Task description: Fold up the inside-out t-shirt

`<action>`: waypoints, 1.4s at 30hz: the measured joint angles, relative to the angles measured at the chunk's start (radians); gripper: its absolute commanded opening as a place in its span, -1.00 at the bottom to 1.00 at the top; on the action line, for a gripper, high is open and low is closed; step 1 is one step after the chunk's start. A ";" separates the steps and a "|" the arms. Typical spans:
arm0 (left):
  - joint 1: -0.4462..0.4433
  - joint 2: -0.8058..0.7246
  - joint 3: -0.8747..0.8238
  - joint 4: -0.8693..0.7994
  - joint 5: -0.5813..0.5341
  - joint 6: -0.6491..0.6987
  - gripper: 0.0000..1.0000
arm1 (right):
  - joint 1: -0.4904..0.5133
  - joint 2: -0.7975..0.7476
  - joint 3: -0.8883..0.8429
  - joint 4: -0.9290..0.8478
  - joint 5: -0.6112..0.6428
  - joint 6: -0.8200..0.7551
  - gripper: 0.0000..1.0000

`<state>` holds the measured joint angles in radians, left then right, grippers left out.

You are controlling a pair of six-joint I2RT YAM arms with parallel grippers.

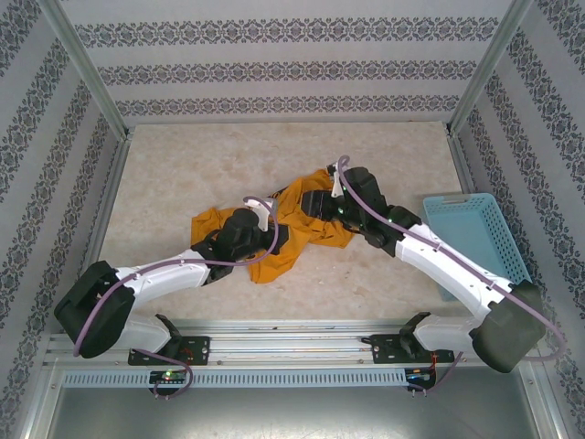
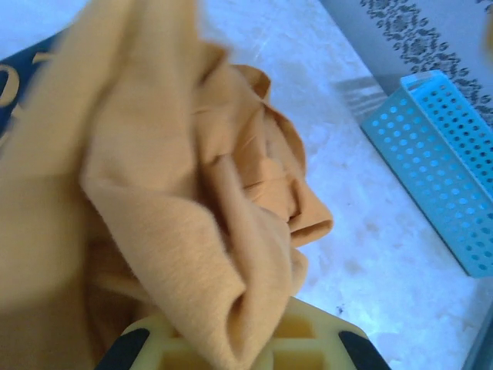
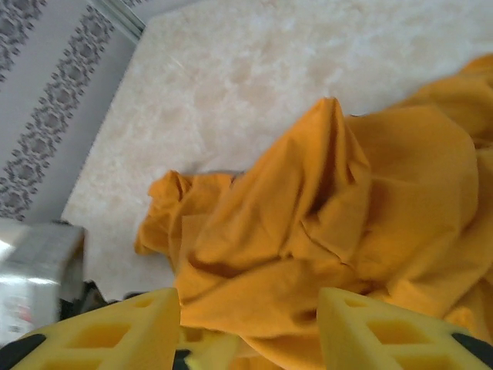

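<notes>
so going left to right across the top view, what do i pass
left wall → t-shirt → basket; left arm and right arm overlap these, so they're left out

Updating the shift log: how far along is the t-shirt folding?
Done: nothing; the t-shirt lies crumpled in a heap on the table. In hand: left gripper shut on a bunch of cloth, right gripper open at the heap. Left: spreading it flat and every fold.
</notes>
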<state>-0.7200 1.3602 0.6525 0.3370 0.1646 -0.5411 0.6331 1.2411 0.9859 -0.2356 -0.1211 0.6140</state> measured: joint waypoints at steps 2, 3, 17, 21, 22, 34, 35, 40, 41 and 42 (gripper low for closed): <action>0.000 0.000 0.000 0.011 0.016 0.003 -1.00 | 0.016 -0.005 -0.033 0.005 -0.001 0.001 0.04; 0.000 0.000 0.000 0.016 0.023 0.007 -1.00 | 0.026 -0.005 -0.051 0.013 -0.002 0.005 0.04; -0.006 -0.012 -0.194 0.065 0.106 -0.014 -0.36 | 0.037 0.249 -0.015 0.066 -0.037 0.042 -0.09; -0.007 -0.068 -0.269 0.050 0.100 -0.043 -0.11 | 0.044 0.277 -0.010 0.064 -0.034 0.035 -0.14; -0.006 -0.095 -0.274 0.039 0.095 -0.043 -0.09 | 0.049 0.278 -0.007 0.061 -0.032 0.032 -0.15; 0.192 -0.074 -0.090 -0.050 0.071 -0.105 0.04 | 0.066 0.449 0.171 -0.012 0.052 0.028 0.12; 0.196 -0.030 -0.055 -0.056 0.076 -0.113 0.04 | 0.062 0.475 0.179 -0.016 0.052 0.034 0.12; 0.199 0.132 0.040 -0.057 0.123 -0.152 -0.10 | 0.035 0.555 0.195 -0.020 0.040 0.059 -0.10; 0.199 0.158 0.049 -0.057 0.130 -0.160 -0.14 | 0.029 0.565 0.195 -0.018 0.032 0.064 -0.23; 0.199 0.178 0.054 -0.057 0.137 -0.168 -0.22 | 0.023 0.570 0.195 -0.014 0.026 0.067 -0.38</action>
<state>-0.5213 1.5379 0.7063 0.2802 0.3016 -0.7090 0.6559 1.8111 1.1805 -0.2497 -0.0952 0.6807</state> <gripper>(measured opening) 0.437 0.408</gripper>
